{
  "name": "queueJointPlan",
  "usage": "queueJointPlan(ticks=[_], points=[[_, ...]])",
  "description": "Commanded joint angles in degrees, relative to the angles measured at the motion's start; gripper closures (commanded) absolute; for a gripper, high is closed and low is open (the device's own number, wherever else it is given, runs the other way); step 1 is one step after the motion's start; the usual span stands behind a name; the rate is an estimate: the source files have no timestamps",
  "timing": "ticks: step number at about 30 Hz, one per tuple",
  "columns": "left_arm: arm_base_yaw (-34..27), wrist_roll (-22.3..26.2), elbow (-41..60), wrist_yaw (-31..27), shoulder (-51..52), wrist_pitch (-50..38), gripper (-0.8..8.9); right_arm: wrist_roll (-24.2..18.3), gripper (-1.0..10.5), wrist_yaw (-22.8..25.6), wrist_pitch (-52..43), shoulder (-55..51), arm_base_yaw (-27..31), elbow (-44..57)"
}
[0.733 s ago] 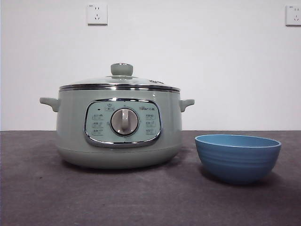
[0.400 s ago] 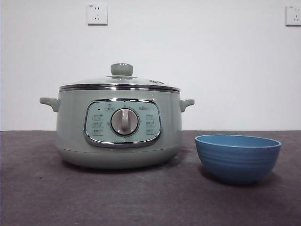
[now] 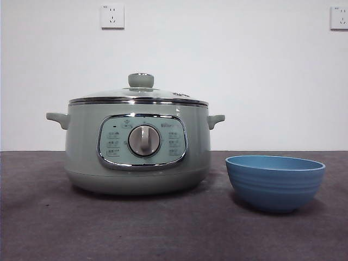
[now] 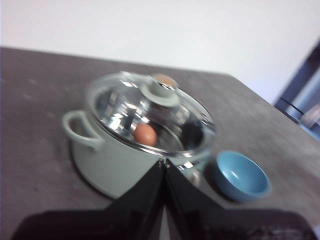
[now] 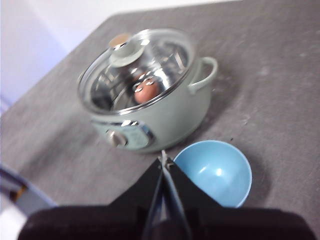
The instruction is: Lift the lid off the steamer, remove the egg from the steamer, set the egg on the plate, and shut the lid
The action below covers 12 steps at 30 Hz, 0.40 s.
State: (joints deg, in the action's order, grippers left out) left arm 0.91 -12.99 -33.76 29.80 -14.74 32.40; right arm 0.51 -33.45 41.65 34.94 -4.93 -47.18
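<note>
The pale green steamer (image 3: 137, 147) stands left of centre on the dark table, its glass lid (image 3: 138, 95) closed, green knob (image 3: 141, 80) on top. Through the lid (image 4: 150, 115) the reddish-brown egg (image 4: 145, 134) shows inside the steamer (image 4: 107, 160); the right wrist view shows the egg (image 5: 146, 90) too, under the lid (image 5: 137, 65). The blue plate (image 3: 275, 182), a ribbed bowl, sits empty to the steamer's right, as the plate (image 5: 213, 171) (image 4: 242, 175) in both wrist views confirms. My left gripper (image 4: 164, 161) and right gripper (image 5: 163, 158) hover high above, both shut, holding nothing.
Dark grey table (image 3: 163, 228) surface runs around the pot and bowl. A white wall with two sockets (image 3: 112, 16) stands behind. The table's edge (image 5: 30, 105) drops off past the steamer in the right wrist view.
</note>
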Motion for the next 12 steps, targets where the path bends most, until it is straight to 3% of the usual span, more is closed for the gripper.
queueJointPlan(ticks=[1,5,12], points=[[-0.2,3.3,-2.3,3.3,-2.3,3.1,8.20,-8.2,9.6,-1.2,6.3,3.1,-0.2,-4.9],[-0.2,6.3,-5.0,6.8,-5.4,7.5,8.20,-13.3,9.6,-1.2,14.9,6.8,-0.4,-10.0],[-0.2,7.2,-6.4,9.2,-7.4,9.5,8.19,-13.7,9.5,-1.1,17.5,8.2,-2.4,-11.3]])
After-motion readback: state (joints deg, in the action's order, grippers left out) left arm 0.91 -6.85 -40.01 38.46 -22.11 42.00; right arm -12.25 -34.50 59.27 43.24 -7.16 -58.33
